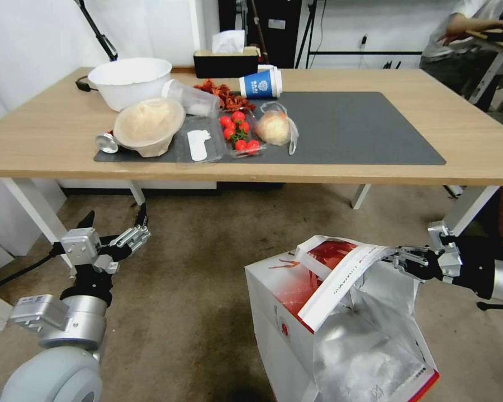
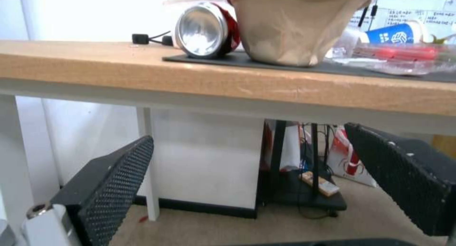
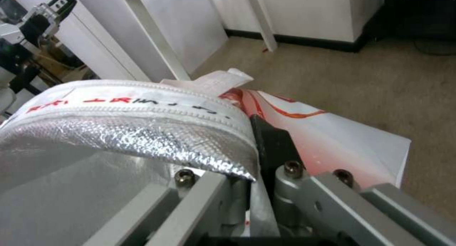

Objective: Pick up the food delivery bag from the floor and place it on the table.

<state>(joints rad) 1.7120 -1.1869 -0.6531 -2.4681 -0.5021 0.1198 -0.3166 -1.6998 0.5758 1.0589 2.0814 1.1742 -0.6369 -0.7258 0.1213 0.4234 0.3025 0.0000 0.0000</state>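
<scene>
The food delivery bag (image 1: 318, 312) hung above the floor (image 1: 195, 268), near the robot and in front of the table (image 1: 374, 167). The right gripper (image 1: 401, 258) was clamped on the bag's top flap at its right side. The right wrist view showed what the head view could not: the foil-lined flap (image 3: 142, 132) pinched between the fingers (image 3: 273, 146). The left gripper (image 1: 117, 223) hung open and empty at the near left, below the table's edge; its wrist view looked across at a can (image 2: 204, 30) and a paper bowl (image 2: 294, 25) on the mat (image 1: 363, 128).
</scene>
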